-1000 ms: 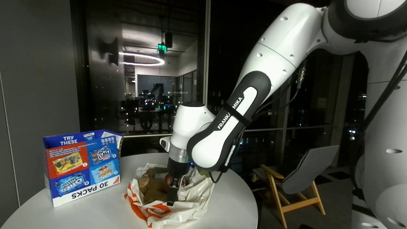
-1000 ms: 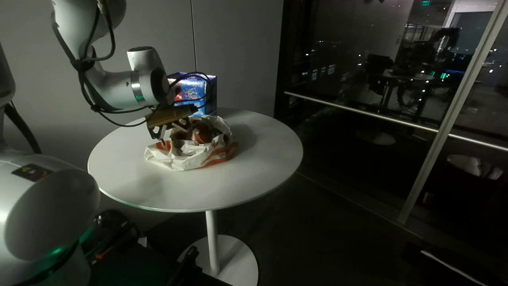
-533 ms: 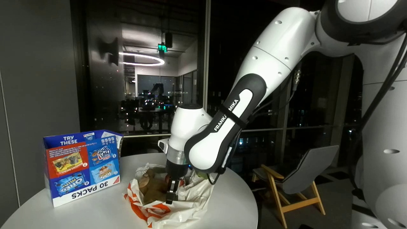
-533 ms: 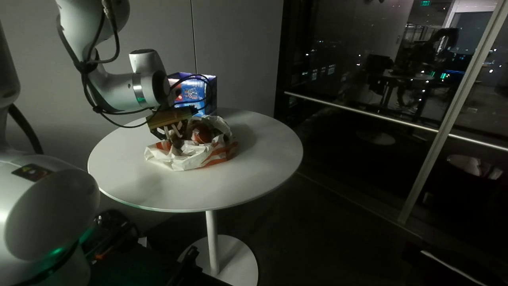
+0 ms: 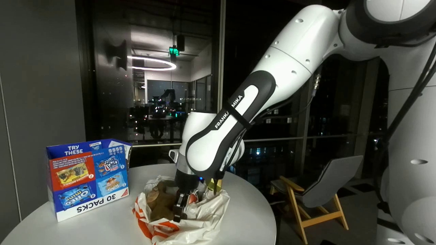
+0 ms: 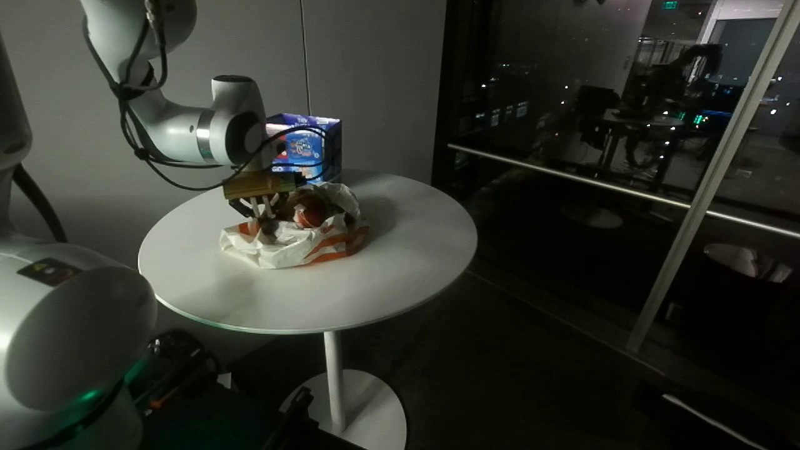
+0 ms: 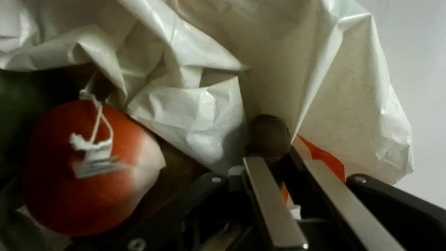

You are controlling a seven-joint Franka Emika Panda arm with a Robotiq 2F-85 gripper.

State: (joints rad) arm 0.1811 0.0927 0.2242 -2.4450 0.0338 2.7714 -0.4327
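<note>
Night room: dark window glass [image 5: 245, 41], grey wall [image 5: 37, 75], round white table [image 5: 250, 214] carrying everything. A snack box [image 5: 90, 180] stands on it, apart from the bag [image 5: 204, 226]. Grey chair [image 5: 325, 183] on a wooden frame, off past the table.

The bag is white plastic with orange print, mouth spread wide. In it: a brown soft toy [image 5: 161, 206], just beside a round red thing [image 7: 87, 195] with a white tag [image 7: 97, 169] on string. Toy and bag show in both exterior views.

The gripper [image 7: 273, 157] is down inside the bag mouth. Its fingers [image 7: 273, 205] are close together, a dark brown round end [image 7: 268, 134] at their tips. My read: clenched on the brown soft toy, probably by a limb. Contact faces hidden, so grip depth unknown.

Step in hand, judging from that: securing the grasp, toy within the bag. Next move calls for checking no plastic is pinched with the toy; any lift should be slow, slack film could snag. Can't tell if film touches the fingers.

Counts: table 1, snack box 1, bag 1, soft toy 1, round red thing 1, tag 1, chair 1 in clear view, gripper 1. Green patch [image 7: 17, 101] at the wrist view's edge: blurred, can't name or count it.
</note>
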